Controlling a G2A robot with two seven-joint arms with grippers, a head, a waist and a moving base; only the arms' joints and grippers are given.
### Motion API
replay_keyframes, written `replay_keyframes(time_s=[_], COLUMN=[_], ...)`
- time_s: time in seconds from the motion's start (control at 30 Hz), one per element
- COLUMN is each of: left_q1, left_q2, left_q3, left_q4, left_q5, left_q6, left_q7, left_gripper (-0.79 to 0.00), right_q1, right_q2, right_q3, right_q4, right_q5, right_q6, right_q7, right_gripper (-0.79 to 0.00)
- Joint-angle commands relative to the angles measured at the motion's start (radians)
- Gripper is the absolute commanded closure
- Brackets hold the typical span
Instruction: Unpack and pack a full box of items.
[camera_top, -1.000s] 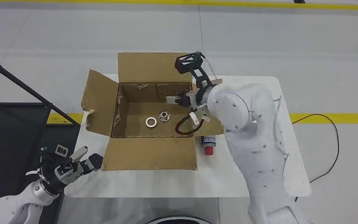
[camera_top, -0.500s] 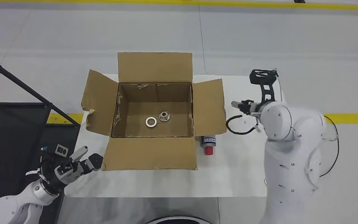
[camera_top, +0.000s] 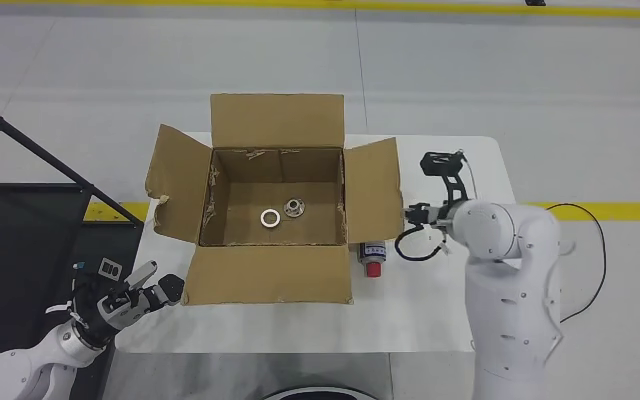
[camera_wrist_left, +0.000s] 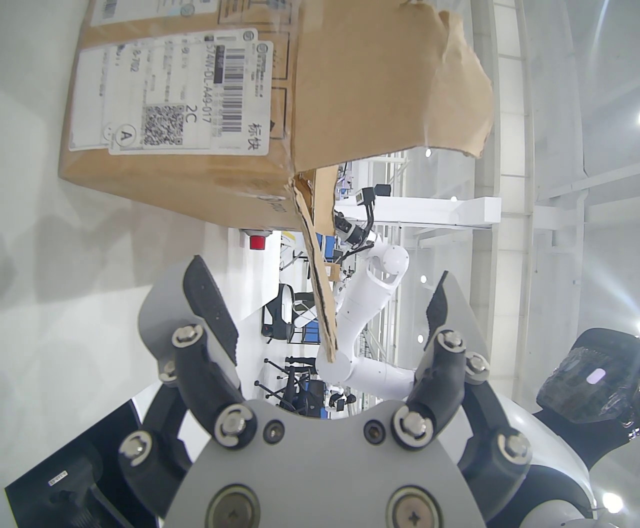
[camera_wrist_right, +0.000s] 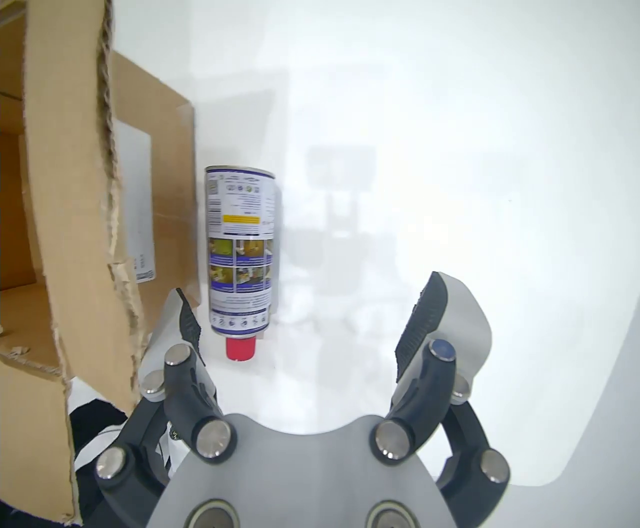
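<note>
The open cardboard box (camera_top: 198, 215) stands mid-table with its flaps spread. On its floor lie a white ring (camera_top: 270, 217) and a small metal part (camera_top: 293, 208). A spray can (camera_top: 372, 256) with a red cap lies on the table against the box's right wall, also seen as the spray can (camera_wrist_right: 241, 260) in the right wrist view. My right gripper (camera_top: 413, 213) hangs open and empty just right of the right flap (camera_wrist_right: 70, 200); the right gripper (camera_wrist_right: 307, 300) is a little off the can. My left gripper (camera_top: 160, 283) is open and empty by the table's front left corner, facing the box (camera_wrist_left: 200, 100).
The white table (camera_top: 440, 300) has bare room right of the box and along the front edge. A black panel (camera_top: 40, 240) stands left of the table. The can's red cap (camera_wrist_left: 257, 242) peeks past the box corner in the left wrist view.
My right arm has pulled out from over the box's right side, swung to the table's right, then come back toward the right flap. The left arm has kept still.
</note>
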Motion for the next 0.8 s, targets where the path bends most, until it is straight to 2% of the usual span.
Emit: replay_keyframes(time_s=[0.0,0.23,0.53,0.77], left_q1=[0.000,0.000,0.000,0.000], left_q2=[0.000,0.000,0.000,0.000], left_q3=[0.000,0.000,0.000,0.000], left_q4=[0.000,0.000,0.000,0.000], left_q5=[0.000,0.000,0.000,0.000], left_q6=[0.000,0.000,0.000,0.000], left_q7=[0.000,0.000,0.000,0.000], left_gripper=[-0.785,-0.785,-0.785,-0.785], right_q1=[-0.004,-0.018,-0.026,-0.052], right_q2=[0.003,0.012,0.016,0.019], right_q3=[-0.008,-0.040,-0.123,-0.159], right_q4=[-0.016,-0.077,0.019,0.041], right_q5=[0.032,0.130,0.095,0.099], right_q6=[0.002,0.023,0.069,0.075], right_q7=[0.000,0.000,-0.035,-0.086], right_gripper=[-0.785,-0.785,-0.785,-0.785])
